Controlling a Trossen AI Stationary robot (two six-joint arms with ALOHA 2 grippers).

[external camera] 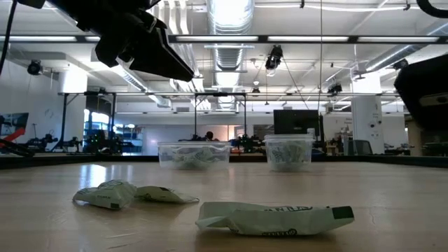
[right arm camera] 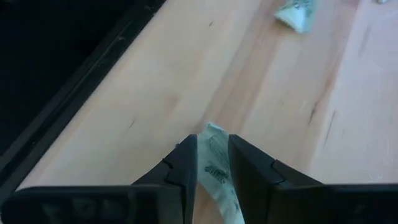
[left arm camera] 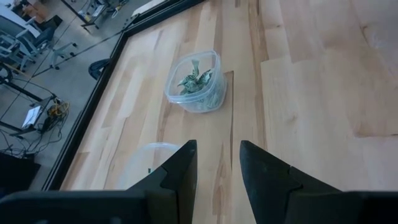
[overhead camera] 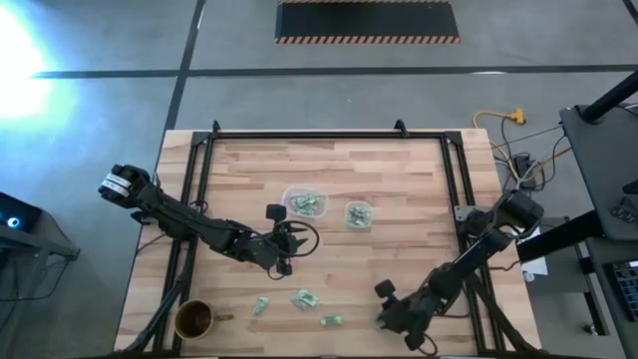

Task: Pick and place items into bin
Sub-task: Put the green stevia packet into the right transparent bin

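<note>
- Nearest the low camera, a crinkled pale green and white wrapped packet (external camera: 274, 218) lies flat on the pale wooden table (overhead camera: 399, 259), long axis crosswise.
- My right gripper (right arm camera: 213, 163) opens over another packet (right arm camera: 217, 171) at the near right edge, pointing along my fingers.
- My left gripper (left arm camera: 217, 165), fingers parted and empty, hovers beside two clear plastic bins (overhead camera: 305, 203).

A round brown cup (overhead camera: 193, 319) stood near the front left corner of the wooden table (overhead camera: 399, 189), with a black frame (overhead camera: 329, 134) running along the table's edges. A yellow cable (overhead camera: 498, 118) lay on the grey floor beyond the far right corner. Farther back, a dark mat with striped edging (overhead camera: 367, 21) lay on the floor.
</note>
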